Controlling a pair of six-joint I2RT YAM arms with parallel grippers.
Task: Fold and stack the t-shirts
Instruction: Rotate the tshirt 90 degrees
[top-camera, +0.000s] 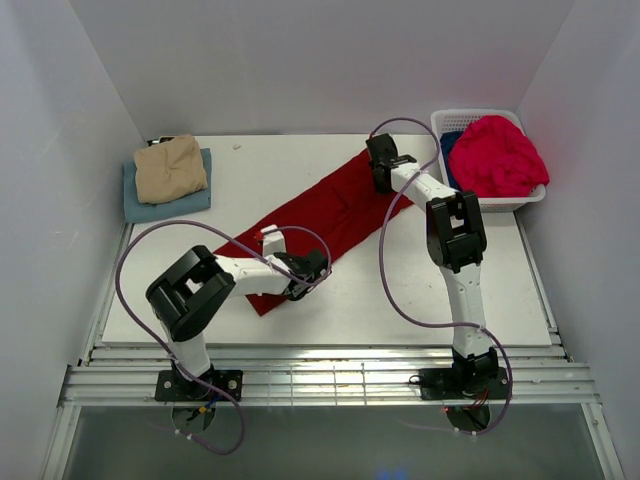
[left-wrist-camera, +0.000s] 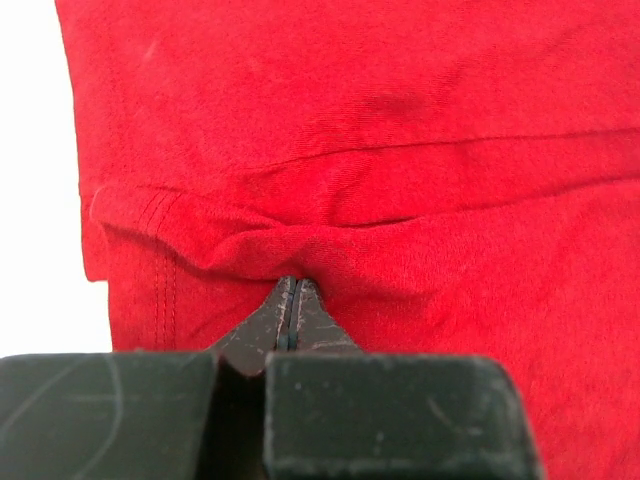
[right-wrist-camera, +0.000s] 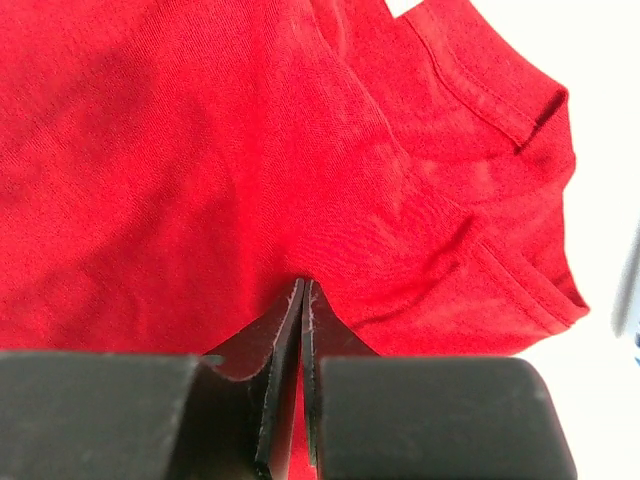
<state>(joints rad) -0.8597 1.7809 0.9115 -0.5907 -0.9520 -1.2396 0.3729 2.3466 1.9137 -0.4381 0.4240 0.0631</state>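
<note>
Dark red cotton t-shirt (top-camera: 335, 210) lies stretched diagonally on white table (top-camera: 400, 300), left of white plastic lattice basket (top-camera: 440, 125). Right gripper (right-wrist-camera: 303, 285) pinches its basket-side collar end, left gripper (left-wrist-camera: 293, 285) the far end; probably tensioning it flat for folding.

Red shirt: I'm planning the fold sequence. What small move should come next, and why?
Probably lay the strip down flat and open both hands to release it. The red shirt lies as a long narrow band on the table, and each hand is shut on one end of it.
</note>
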